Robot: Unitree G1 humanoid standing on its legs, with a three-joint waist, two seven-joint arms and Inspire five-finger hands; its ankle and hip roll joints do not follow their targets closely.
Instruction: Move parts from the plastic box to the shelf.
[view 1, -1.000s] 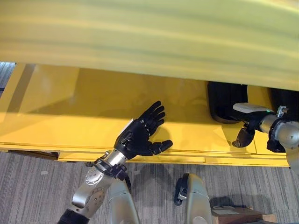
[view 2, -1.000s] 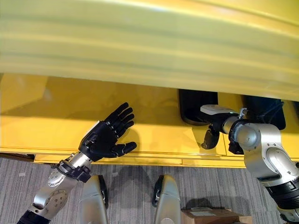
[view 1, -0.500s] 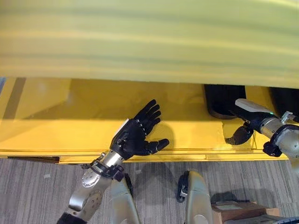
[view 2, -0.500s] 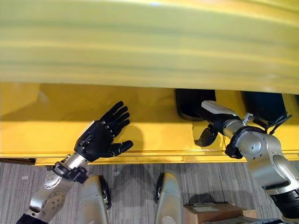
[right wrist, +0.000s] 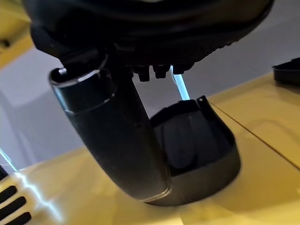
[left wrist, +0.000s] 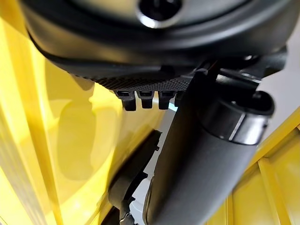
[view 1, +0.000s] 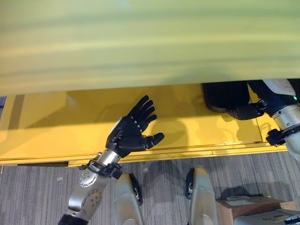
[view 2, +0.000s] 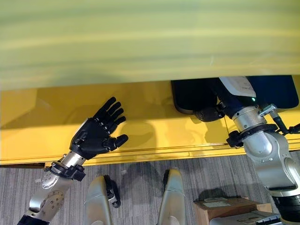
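The left robot hand (view 1: 127, 136) is held over the front part of the yellow shelf (view 1: 56, 122), with its fingers spread straight and its thumb stretched out to the side; nothing is held in it. In the left wrist view the same straight thumb is seen along the yellow surface, with no object between it and the fingers.

The right robot hand (view 2: 234, 96) is seen reaching in under the upper yellow board (view 2: 140, 42), toward the right end of the shelf. Its thumb (view 2: 206, 114) is seen pointing left, just in front of a black moulded part (view 2: 190, 96) that rests on the shelf deep under the board. In the right wrist view the thumb (right wrist: 117, 140) is seen lying across the front of this black part (right wrist: 197, 150), a dark tray-like piece with a raised rim, which sits on the yellow surface. Whether the thumb touches it cannot be told, but the hand is fully open and the part is not gripped.

A second dark part (view 2: 276, 91) is seen on the shelf to the right of the arm. Cardboard boxes (view 1: 253, 211) are seen on the grey floor (view 1: 42, 197) at the lower right
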